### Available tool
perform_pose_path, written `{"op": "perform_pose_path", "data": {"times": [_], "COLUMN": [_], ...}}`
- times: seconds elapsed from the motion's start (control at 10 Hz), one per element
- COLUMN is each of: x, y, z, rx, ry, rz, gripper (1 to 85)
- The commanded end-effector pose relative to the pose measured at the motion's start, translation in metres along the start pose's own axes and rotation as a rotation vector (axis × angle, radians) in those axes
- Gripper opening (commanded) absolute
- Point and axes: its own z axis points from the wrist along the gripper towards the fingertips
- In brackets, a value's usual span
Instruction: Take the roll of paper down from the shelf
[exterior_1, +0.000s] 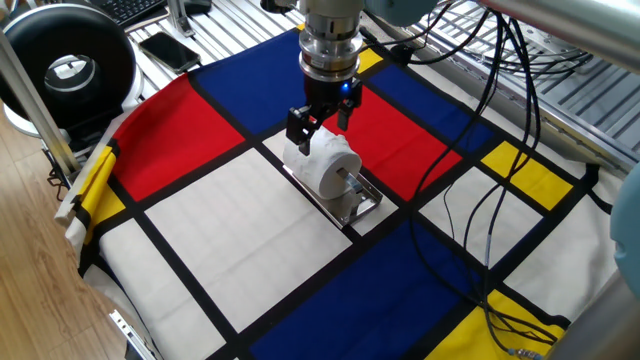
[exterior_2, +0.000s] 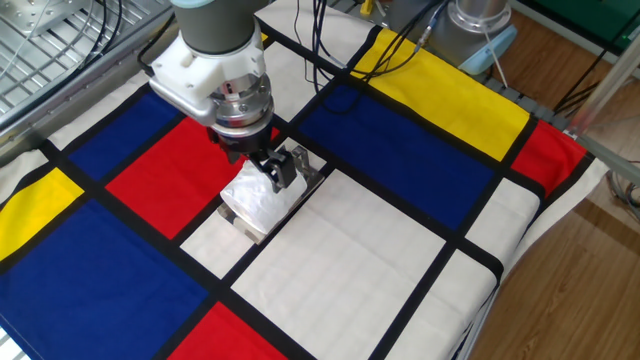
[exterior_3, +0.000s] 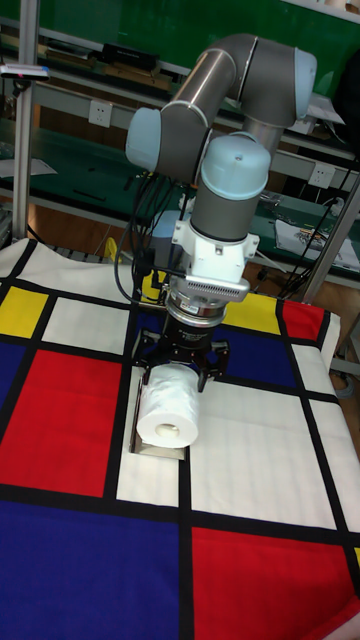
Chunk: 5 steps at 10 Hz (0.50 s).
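Centre frame: claw (exterior_1: 320, 127) spread, straddling rear end of roll of paper (exterior_1: 330, 167) just below; roll's long axis level along shelf (exterior_1: 362, 203) peg, toward lower right.

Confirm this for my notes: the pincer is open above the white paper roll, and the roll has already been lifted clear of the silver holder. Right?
Not quite. The pincer is open above the paper roll, but the roll has not been lifted clear: it still sits on the silver holder, whose peg shows in its core. One fixed view shows this; the tall fixed view agrees.
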Motion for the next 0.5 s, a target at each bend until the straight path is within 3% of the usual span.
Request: {"op": "perform_pose_path", "data": {"times": [0.0,0.4], "x": [0.0038,0.0004], "y": [-0.0013,0.0069], "z": [-0.0014,0.003], "rx": [0.001,0.0], "ry": [0.017,0.012], "rz": [0.007,0.059], "gripper": [85.0,85.0]}}
